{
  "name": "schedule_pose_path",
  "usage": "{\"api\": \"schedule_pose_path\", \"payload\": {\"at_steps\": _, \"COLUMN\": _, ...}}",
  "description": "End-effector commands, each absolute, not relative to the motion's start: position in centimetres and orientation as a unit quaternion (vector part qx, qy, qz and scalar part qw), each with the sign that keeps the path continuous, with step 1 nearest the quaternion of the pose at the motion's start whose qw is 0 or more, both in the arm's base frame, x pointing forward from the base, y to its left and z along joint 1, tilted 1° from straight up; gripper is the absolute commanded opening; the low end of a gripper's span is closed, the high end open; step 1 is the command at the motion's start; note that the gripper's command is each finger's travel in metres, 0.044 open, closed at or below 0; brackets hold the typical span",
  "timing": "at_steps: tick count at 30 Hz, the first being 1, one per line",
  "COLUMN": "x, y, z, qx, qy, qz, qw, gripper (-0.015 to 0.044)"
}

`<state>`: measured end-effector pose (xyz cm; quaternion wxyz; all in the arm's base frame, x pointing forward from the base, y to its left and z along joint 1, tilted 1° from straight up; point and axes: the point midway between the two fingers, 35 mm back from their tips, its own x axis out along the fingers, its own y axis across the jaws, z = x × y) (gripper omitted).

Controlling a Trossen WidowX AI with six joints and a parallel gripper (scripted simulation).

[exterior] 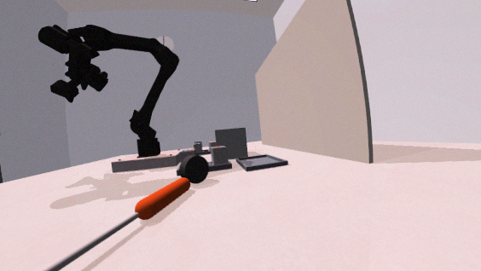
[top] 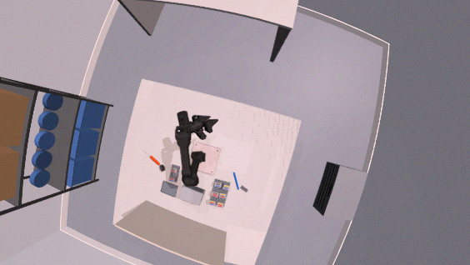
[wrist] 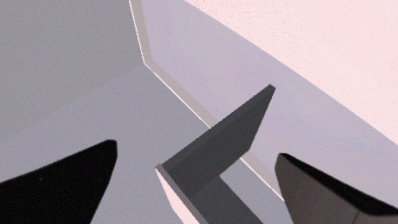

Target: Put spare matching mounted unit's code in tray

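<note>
My gripper (top: 207, 132) (exterior: 84, 95) (wrist: 198, 155) is open and empty, raised high beyond the arm's base, well away from the parts. A small dark holder (top: 169, 179) stands beside the base; a grey block (exterior: 219, 156) stands on it in the exterior view, perhaps the mounted unit. The tray (top: 169, 189) (exterior: 266, 161) is shallow, dark-rimmed and shows nothing in it. A dark rack (top: 220, 189) holds several small spares with coloured labels. All codes are too small to read, and the mounted unit's back cannot be made out. The wrist view shows none of these parts.
A grey panel (top: 192, 195) (exterior: 231, 142) stands between tray and rack. An orange-handled screwdriver (top: 155, 160) (exterior: 162, 198) and a black round thing (top: 162, 167) (exterior: 195, 169) lie beside the holder. A blue pen (top: 236, 181) lies beyond the rack. A large beige partition (top: 179, 233) (exterior: 315, 85) borders the table.
</note>
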<state>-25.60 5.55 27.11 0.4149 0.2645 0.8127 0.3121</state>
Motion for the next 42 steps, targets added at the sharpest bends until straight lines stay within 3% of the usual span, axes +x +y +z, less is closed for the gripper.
{"api": "schedule_pose_path", "payload": {"at_steps": 1, "x": -25.6, "y": 5.6, "z": 27.1, "qx": 0.265, "qy": 0.813, "qz": 0.312, "qw": 0.415, "gripper": 0.0426}}
{"api": "schedule_pose_path", "payload": {"at_steps": 10, "x": -26.2, "y": 3.6, "z": 27.1, "qx": 0.215, "qy": 0.813, "qz": 0.346, "qw": 0.416, "gripper": 0.044}}
{"api": "schedule_pose_path", "payload": {"at_steps": 21, "x": -25.5, "y": -12.9, "z": 26.6, "qx": -0.163, "qy": 0.697, "qz": 0.615, "qw": 0.33, "gripper": 0.044}}
{"api": "schedule_pose_path", "payload": {"at_steps": 28, "x": -19.7, "y": -22.2, "z": 26.2, "qx": -0.351, "qy": 0.535, "qz": 0.744, "qw": 0.193, "gripper": 0.044}}
{"api": "schedule_pose_path", "payload": {"at_steps": 35, "x": -14.3, "y": -26.7, "z": 26.0, "qx": -0.437, "qy": 0.42, "qz": 0.791, "qw": 0.085, "gripper": 0.044}}
{"api": "schedule_pose_path", "payload": {"at_steps": 42, "x": -4.3, "y": -31.1, "z": 25.5, "qx": -0.524, "qy": 0.18, "qz": 0.825, "qw": -0.11, "gripper": 0.044}}
